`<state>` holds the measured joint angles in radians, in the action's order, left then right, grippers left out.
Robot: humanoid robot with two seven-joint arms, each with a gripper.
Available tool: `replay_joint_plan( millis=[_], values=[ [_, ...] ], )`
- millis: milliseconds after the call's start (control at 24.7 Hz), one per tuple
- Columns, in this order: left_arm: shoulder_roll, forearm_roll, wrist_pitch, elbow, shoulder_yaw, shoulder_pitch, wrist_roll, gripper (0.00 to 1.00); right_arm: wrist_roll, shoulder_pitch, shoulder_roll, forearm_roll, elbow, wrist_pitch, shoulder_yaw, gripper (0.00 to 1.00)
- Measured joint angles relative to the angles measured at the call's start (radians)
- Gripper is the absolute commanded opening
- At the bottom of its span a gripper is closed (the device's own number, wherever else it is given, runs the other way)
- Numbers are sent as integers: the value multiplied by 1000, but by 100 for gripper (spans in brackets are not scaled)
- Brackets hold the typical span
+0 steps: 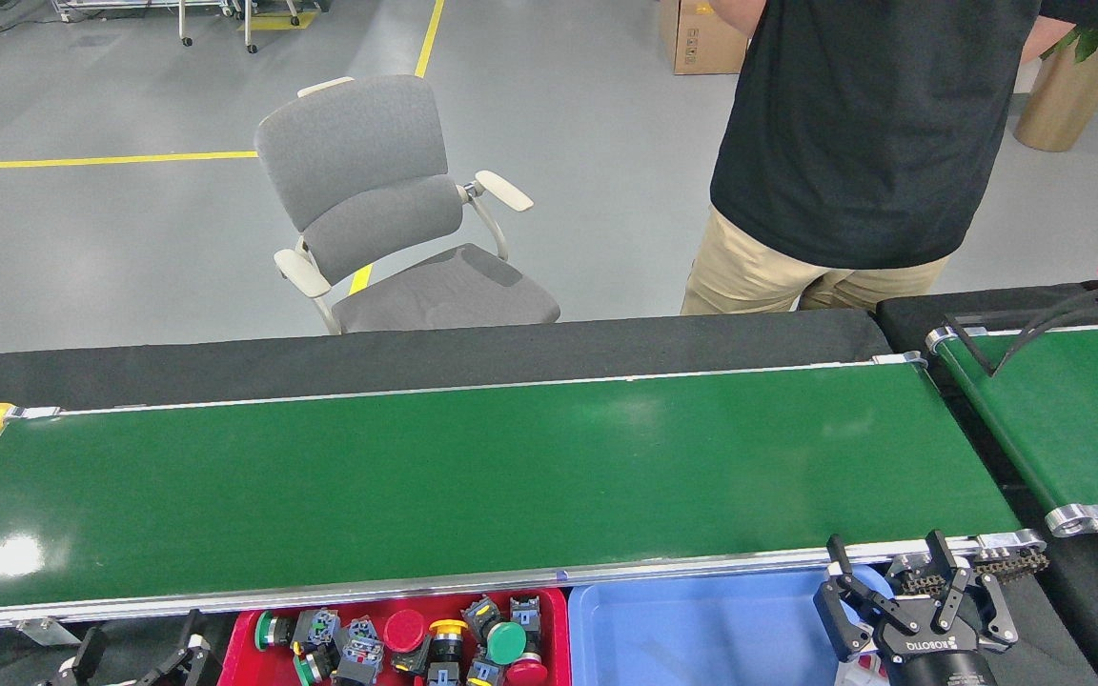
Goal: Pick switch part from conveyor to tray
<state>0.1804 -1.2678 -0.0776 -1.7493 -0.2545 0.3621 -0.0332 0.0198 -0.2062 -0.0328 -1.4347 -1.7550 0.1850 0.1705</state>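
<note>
No switch part lies on the conveyor [473, 476]: its green belt is bare from end to end, so nothing lies in any direction from the fingers and no long axis can be read. The switch parts [416, 648] in view are heaped in the red tray [559, 610], just below the near rail.

The left gripper [134, 660] sits at the bottom edge, just left of the red tray; 2 dark fingertips stand apart with nothing between them (open and empty, as far as the cropped view shows). The right gripper [902, 591] hangs over the right end of the blue tray [701, 629], by the belt's right roller, fingers spread and empty.

Judgement: whichever arm the next part arrives nearer should take it; the left gripper is nearer the red tray.

Surface: smooth, glossy belt between silver rails. A 2nd belt [1073, 410] adjoins on the right. Beyond stand a grey chair [387, 210] and a person [854, 143].
</note>
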Motion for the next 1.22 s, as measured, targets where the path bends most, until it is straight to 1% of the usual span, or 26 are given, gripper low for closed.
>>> replay_joint_plan(
  millis=[122, 284, 527, 648, 729, 1094, 1215],
  values=[
    [75, 0, -1, 4, 1, 1, 1, 99, 1, -2, 0, 0, 0, 3, -21, 100],
    [117, 0, -16, 4, 4, 5, 5, 99, 3, -24, 0, 0, 0, 4, -34, 100],
    [120, 0, -50, 13, -14, 31, 15, 99, 7, -22, -2, 0, 0, 8, -40, 100],
    [120, 0, -50, 15, -17, 31, 16, 99, -24, -22, -22, 0, 0, 2, -48, 100],
    [120, 0, -55, 15, -18, 30, 16, 99, -36, -22, -25, 0, 0, 0, -50, 100],
    [125, 7, -46, 36, -15, -27, 17, 99, -42, -21, -27, 1, 0, -2, -50, 100],
    [125, 7, -46, 49, -14, -31, 18, 99, -43, -21, -45, 2, 0, -3, -50, 100]
  ],
)
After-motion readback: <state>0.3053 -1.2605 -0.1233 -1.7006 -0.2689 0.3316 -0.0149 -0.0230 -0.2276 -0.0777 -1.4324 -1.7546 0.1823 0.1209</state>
